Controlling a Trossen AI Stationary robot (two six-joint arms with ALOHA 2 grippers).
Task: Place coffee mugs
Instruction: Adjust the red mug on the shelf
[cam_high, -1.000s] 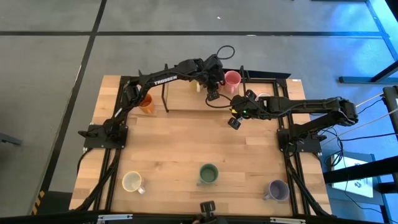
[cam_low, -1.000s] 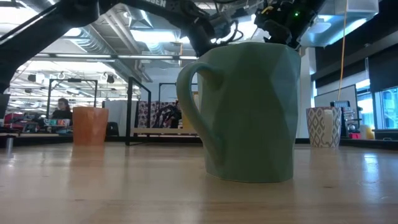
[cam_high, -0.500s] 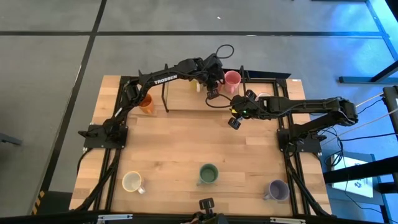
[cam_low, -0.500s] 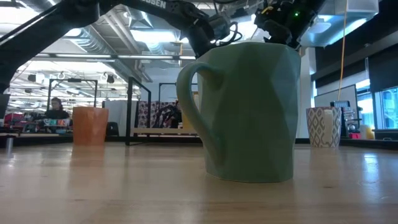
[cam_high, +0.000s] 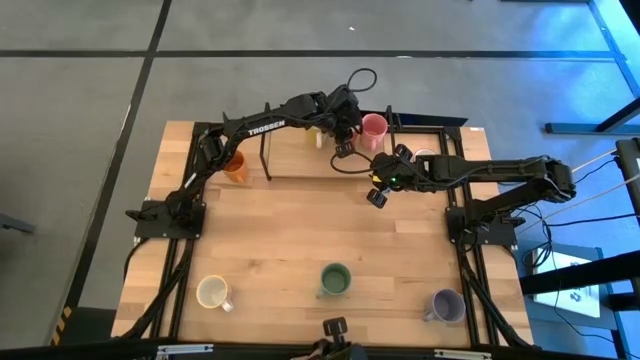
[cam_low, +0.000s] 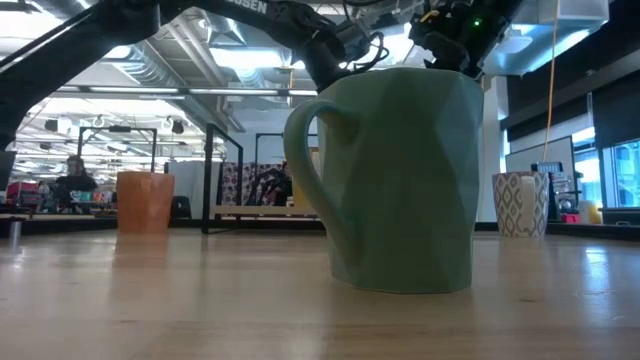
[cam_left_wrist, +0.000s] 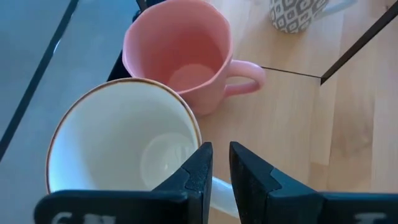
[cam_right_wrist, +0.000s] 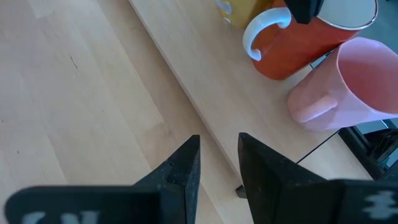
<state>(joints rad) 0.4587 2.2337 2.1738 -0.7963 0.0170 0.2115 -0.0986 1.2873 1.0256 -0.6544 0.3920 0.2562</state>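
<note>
Beyond the wooden table (cam_high: 290, 230), a person (cam_low: 72, 175) had shifted a little since a second earlier; on the table nothing had moved. The left gripper (cam_left_wrist: 221, 171) stayed at the far edge, its fingers nearly closed but empty, above a cream-lined mug (cam_left_wrist: 118, 149) touching the pink mug (cam_high: 373, 127). The right gripper (cam_high: 380, 190) hung nearby, narrowly parted and empty. The green mug (cam_high: 335, 279), cream mug (cam_high: 211, 291) and lavender mug (cam_high: 446, 303) stood along the near edge. The left gripper was drawing away from the mug already standing on the shelf.
</note>
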